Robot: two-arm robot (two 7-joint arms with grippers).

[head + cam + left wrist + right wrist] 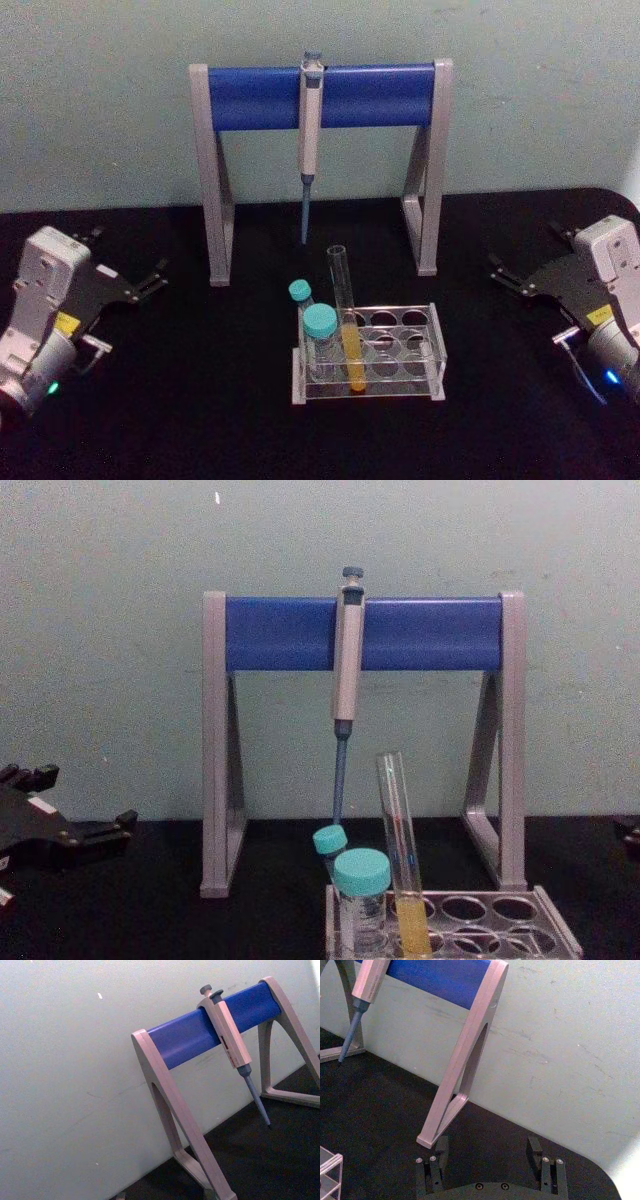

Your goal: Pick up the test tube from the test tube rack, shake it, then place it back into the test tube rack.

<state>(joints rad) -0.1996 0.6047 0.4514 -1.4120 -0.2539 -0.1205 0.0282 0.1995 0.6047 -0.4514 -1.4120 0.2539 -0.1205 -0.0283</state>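
Nearest, on the black table [200, 420]: clear test tube rack [434, 335], with the test tube [347, 330] standing in a hole just beside two teal-capped vials [320, 335], yellow liquid low down. Out to either side, well apart from it: left claw [130, 252] and right claw [525, 248], both spread open, empty. Behind, grey pipette [310, 120] hung on the blue-barred stand [250, 97]

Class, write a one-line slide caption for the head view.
The test tube of yellow liquid stands in the test tube rack; left hand and right hand rest open at either side.
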